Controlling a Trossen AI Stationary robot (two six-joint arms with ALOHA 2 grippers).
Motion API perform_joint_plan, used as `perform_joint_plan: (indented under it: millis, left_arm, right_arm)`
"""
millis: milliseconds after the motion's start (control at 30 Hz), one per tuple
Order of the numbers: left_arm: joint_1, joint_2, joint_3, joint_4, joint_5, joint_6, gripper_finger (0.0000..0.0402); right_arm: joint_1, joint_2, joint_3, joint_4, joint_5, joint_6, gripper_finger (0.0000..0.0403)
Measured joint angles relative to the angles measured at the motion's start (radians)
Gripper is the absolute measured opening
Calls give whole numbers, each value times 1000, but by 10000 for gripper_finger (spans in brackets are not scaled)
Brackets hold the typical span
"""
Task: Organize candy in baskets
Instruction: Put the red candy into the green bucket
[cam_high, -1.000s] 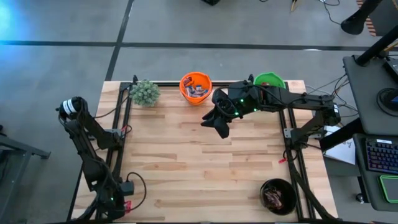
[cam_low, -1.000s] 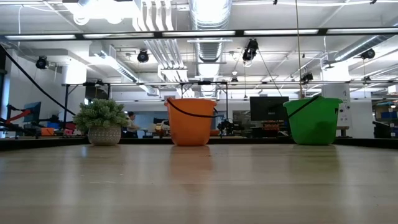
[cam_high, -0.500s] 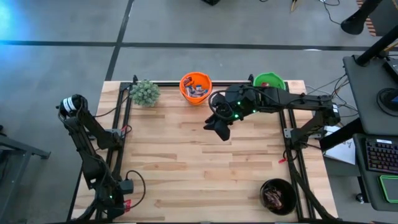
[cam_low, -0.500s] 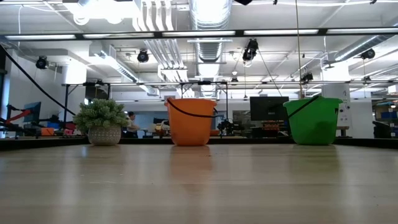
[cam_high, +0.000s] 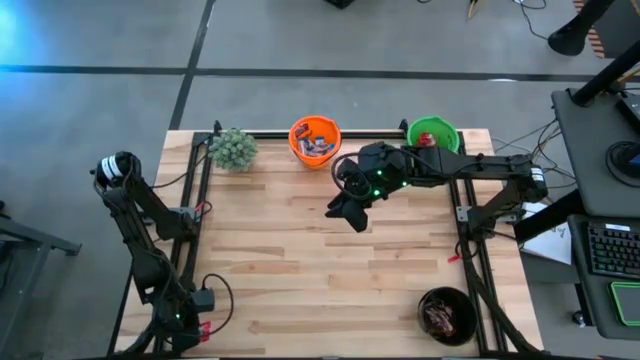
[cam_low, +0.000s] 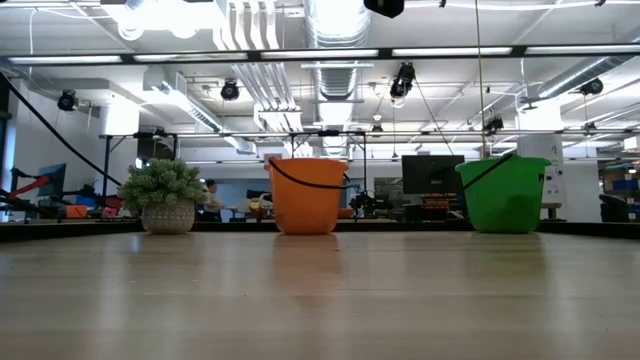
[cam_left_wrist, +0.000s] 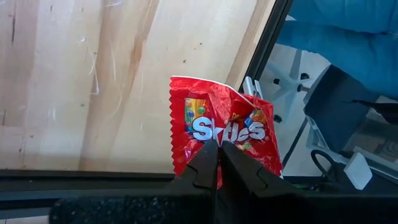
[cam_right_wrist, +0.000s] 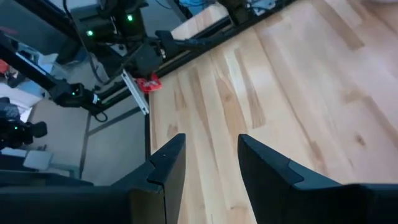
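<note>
The right gripper hangs over the middle of the wooden table, its arm reaching in from the right side past the green basket. In the right wrist view its two dark fingers stand apart with bare boards showing between them, so they are spread and have hold of nothing.

The left gripper is parked at the table's near left corner, low on its folded arm. Its fingers are pressed together and pinch a red Skittles packet, which stands up just beyond the fingertips, over the table's edge rail. The right wrist view catches a small red fitting far off by the left arm's base.

The orange basket sits at the far edge of the table, just beyond the right gripper and a little to its left; wrapped candy in red and pale wrappers shows inside it. The green basket stands along the same far edge, further right, with something red in it. The black basket rests at the near right corner, well apart from both grippers, holding dark brown candy. A small fuzzy potted plant stands left of the orange basket.
</note>
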Motion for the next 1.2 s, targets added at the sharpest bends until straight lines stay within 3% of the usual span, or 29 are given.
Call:
perform_joint_plan:
  millis: [267,467,933,1200]
  left_arm:
    - [0,0,19,-3,-32,1,0]
    - [0,-1,32,-11,-79,4,0]
    - [20,-2,32,-43,-210,-5,0]
    - [46,-2,33,-47,-348,19,0]
  right_arm:
    - [0,0,-104,117,-48,68,160]
    - [1,0,-266,379,-124,186,167]
    - [52,-1,-647,1109,-106,541,169]
    - [88,-1,-692,1120,-66,557,169]
